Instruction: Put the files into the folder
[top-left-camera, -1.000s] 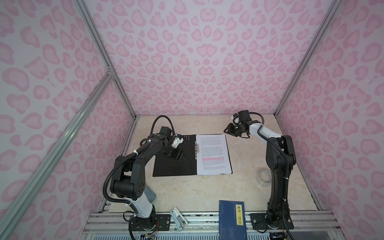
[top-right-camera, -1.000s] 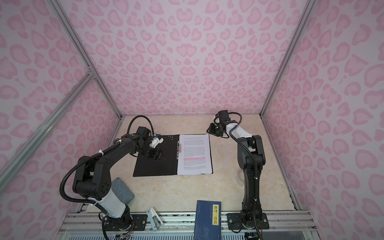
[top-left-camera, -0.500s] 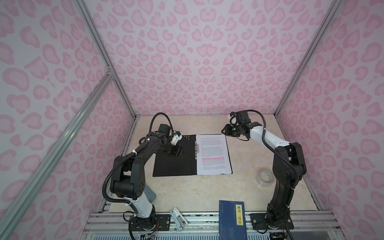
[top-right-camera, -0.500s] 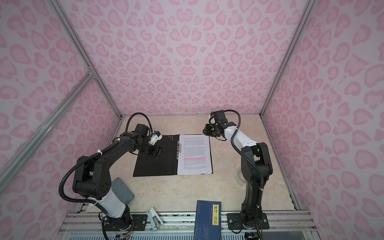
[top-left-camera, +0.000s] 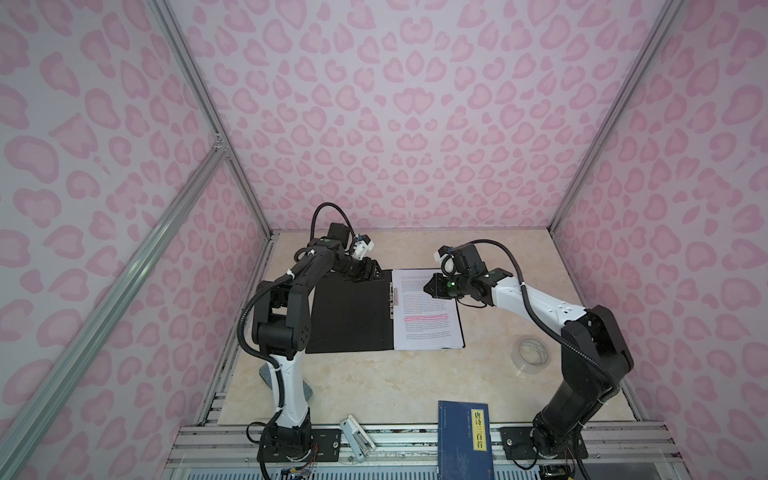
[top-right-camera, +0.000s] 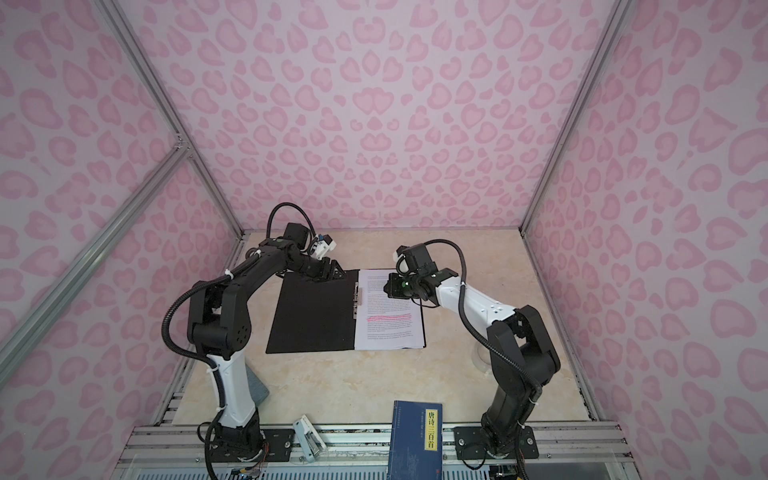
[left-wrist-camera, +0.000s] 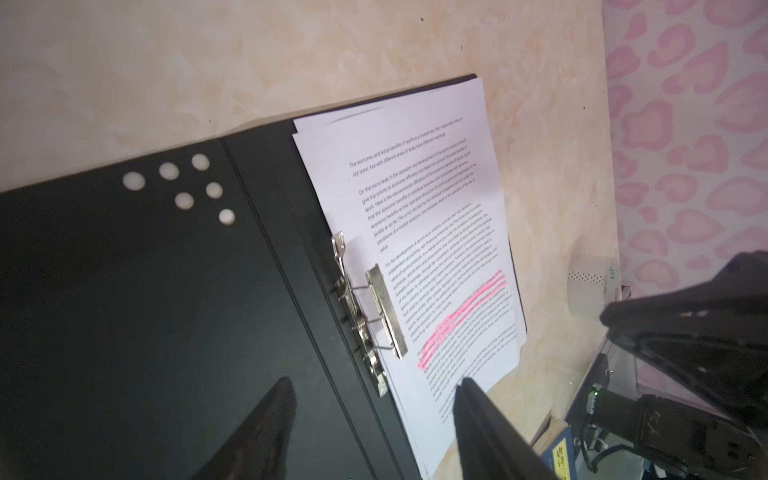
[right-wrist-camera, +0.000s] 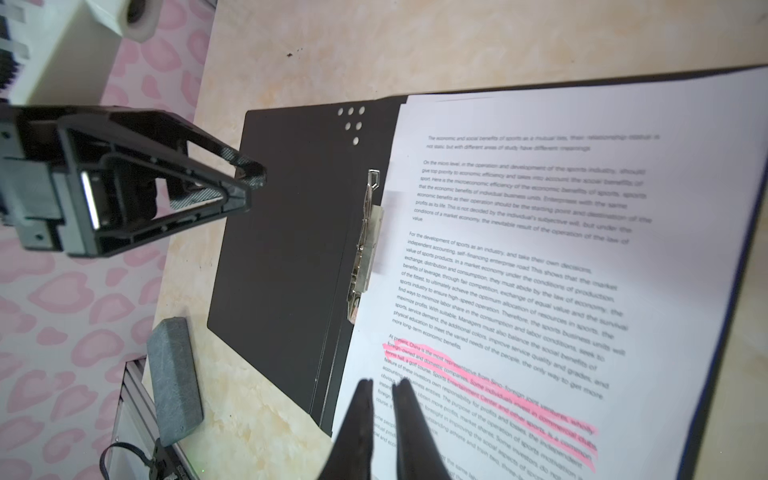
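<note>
Plainly, in both top views one folder (top-left-camera: 349, 316) lies open and flat on the counter (top-left-camera: 374, 382), black inside up. The files (top-left-camera: 428, 328) sit as one stack on its right half. There are two arms. The left pincer (top-left-camera: 372, 272) hangs over the far edge of the folder's bare left half, and the right pincer (top-left-camera: 430, 286) hangs over the far part of the files. There is one clear tape roll (top-left-camera: 532, 357) to the right. One dark blue book (top-right-camera: 415, 440) at the near edge has a yellow strip reading "唐诗三百首".

The left wrist view shows the left pincer's two fingers (left-wrist-camera: 270, 419) spread wide, with nothing between them. Six white dots (left-wrist-camera: 184, 200) mark the folder's corner, and one metal clip (left-wrist-camera: 384, 311) runs along the spine. At least three sheet edges show at the stack's corner. The top sheet opens "The economic and social benefits of sports", and one block of lines is highlighted pink (left-wrist-camera: 461, 320).

In the right wrist view the right pincer (right-wrist-camera: 382, 384) is almost pressed together above the sheet. Only a thin slit shows between the tips, with nothing in it. A paragraph begins "For the development of sports as an industry". One grey block (right-wrist-camera: 174, 374) lies on the counter beside the folder.
</note>
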